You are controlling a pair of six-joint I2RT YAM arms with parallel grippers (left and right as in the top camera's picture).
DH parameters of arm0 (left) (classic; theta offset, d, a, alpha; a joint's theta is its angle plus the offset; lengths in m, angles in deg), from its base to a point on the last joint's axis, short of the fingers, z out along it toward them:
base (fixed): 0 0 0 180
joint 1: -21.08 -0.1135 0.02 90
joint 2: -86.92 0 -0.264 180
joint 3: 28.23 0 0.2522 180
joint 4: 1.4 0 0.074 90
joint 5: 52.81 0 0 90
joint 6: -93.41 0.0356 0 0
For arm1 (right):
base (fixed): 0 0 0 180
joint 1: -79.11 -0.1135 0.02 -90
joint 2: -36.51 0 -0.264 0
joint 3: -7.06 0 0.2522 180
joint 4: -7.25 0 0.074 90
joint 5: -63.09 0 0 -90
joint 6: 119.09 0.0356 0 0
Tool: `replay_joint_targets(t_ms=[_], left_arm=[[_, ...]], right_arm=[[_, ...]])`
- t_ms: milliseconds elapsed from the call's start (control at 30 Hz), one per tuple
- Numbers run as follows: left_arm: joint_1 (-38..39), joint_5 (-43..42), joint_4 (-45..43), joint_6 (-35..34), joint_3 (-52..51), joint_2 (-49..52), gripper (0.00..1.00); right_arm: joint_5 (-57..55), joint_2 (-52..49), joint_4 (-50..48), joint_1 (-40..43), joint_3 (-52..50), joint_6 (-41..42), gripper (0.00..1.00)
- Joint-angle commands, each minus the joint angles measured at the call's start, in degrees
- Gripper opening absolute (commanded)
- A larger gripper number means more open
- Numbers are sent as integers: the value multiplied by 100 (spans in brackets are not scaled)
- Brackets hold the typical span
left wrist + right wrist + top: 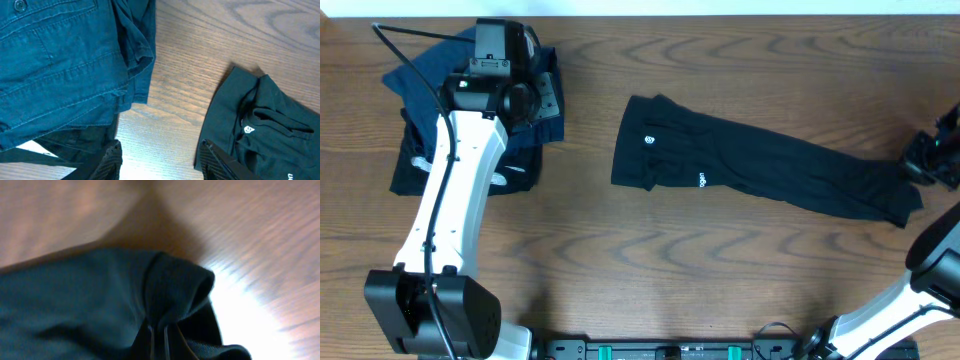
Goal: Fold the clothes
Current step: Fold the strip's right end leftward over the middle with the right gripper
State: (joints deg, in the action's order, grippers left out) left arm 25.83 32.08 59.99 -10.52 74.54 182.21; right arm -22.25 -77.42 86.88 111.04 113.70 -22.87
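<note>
The clothes [760, 165], a black top with small white logo prints, lie stretched out in a long strip from the table's middle to its right edge. My right gripper [928, 160] is at the strip's far right end. In the right wrist view its jaws [157, 337] are shut on a bunched fold of the black fabric [75, 295]. My left gripper [162, 162] hangs open over bare wood, with nothing between its fingers. It is between the navy pile and the top's left end [260, 125]. One finger [217, 160] shows against that end's edge.
Folded navy blue garments [415, 75] [60, 60] sit at the back left under my left arm [455, 190]. A black folded piece with a white stripe [415, 170] [75, 145] lies beneath them. Bare wood [650, 270] runs along the front.
</note>
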Motion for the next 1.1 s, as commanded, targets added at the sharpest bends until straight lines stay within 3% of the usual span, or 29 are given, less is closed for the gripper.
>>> replay_joint_targets(t_ms=[0, 333, 567, 833, 1067], left_arm=[[-9, 70, 33, -31, 57, 17, 52], [-9, 70, 33, -31, 46, 17, 53], [-7, 70, 33, -31, 7, 17, 53], [-9, 70, 37, -28, -52, 20, 53], [-9, 70, 37, -28, -66, 20, 53]], right_arm=[[570, 39, 448, -382, 481, 433, 1], [2323, 39, 376, -1574, 671, 739, 1], [2245, 39, -227, -2535, 669, 1279, 1], [916, 37, -448, -3600, 575, 1753, 1], [581, 35, -1213, -4197, 55, 1987, 2]])
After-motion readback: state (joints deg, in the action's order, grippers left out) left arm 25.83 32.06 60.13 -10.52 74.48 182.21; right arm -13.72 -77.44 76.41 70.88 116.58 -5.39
